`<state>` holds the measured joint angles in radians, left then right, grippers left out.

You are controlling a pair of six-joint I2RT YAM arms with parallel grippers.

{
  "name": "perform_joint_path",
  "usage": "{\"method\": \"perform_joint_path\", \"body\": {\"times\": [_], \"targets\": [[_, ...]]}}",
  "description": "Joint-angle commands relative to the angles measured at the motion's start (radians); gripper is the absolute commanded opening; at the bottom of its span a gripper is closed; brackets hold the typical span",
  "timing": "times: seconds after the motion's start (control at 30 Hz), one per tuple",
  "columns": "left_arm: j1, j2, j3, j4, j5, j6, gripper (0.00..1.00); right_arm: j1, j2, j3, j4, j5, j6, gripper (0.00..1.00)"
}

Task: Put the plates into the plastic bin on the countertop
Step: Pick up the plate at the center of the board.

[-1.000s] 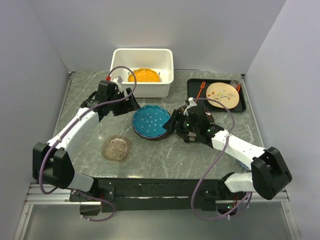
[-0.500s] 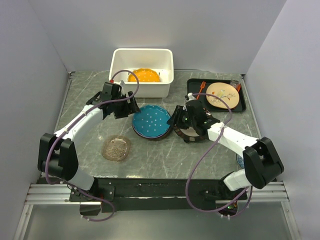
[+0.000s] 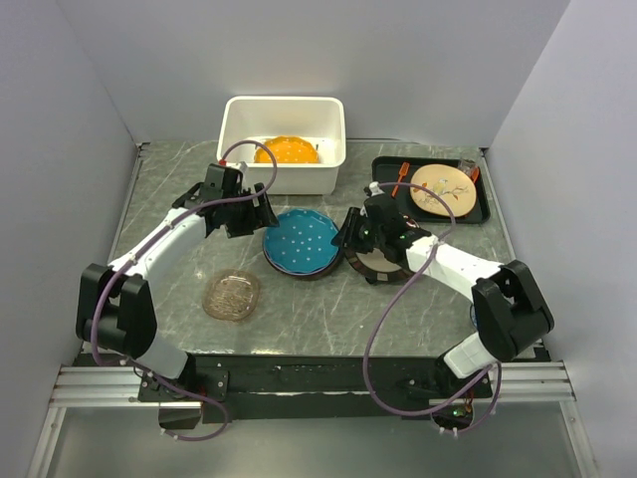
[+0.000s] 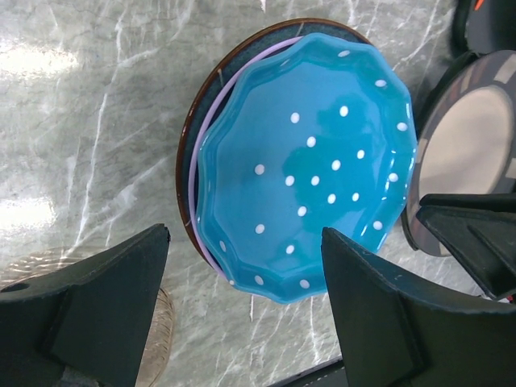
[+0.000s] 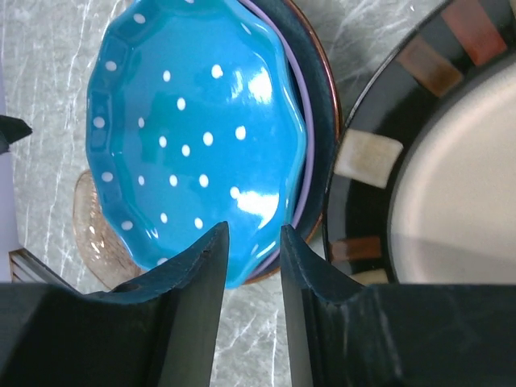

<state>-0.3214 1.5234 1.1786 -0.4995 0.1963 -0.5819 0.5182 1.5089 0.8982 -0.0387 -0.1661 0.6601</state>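
A teal dotted plate (image 3: 302,241) tops a stack with a lavender plate (image 4: 193,185) and a dark teal plate (image 4: 184,153) under it. My left gripper (image 3: 261,214) is open wide at the stack's left edge, the teal plate (image 4: 306,169) lying ahead of it (image 4: 246,298). My right gripper (image 3: 348,239) is at the stack's right edge, jaws a narrow gap apart over the teal plate's (image 5: 193,137) rim (image 5: 254,250). A dark-rimmed cream plate (image 3: 383,261) lies under the right wrist. The white bin (image 3: 235,119) holds an orange plate (image 3: 287,150).
An amber glass plate (image 3: 232,295) lies at the front left. A black tray (image 3: 383,179) with a tan plate (image 3: 441,189) sits at the back right. A bit of a blue plate (image 3: 476,321) shows by the right arm's base.
My right gripper has moved a little farther in, up to the teal plate's right rim. My left gripper has come down a little.
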Motion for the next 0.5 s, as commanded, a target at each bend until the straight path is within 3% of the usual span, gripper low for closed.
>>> {"method": "perform_joint_path", "body": {"times": [0.0,0.47], "targets": [[0.001,0.011,0.041,-0.008,-0.011,0.025,0.81,-0.006,0.022,0.048,0.020,0.002,-0.007,0.38],[0.001,0.017,0.049,-0.024,-0.015,0.036,0.81,-0.007,0.073,0.059,0.028,-0.001,-0.010,0.30]]}}
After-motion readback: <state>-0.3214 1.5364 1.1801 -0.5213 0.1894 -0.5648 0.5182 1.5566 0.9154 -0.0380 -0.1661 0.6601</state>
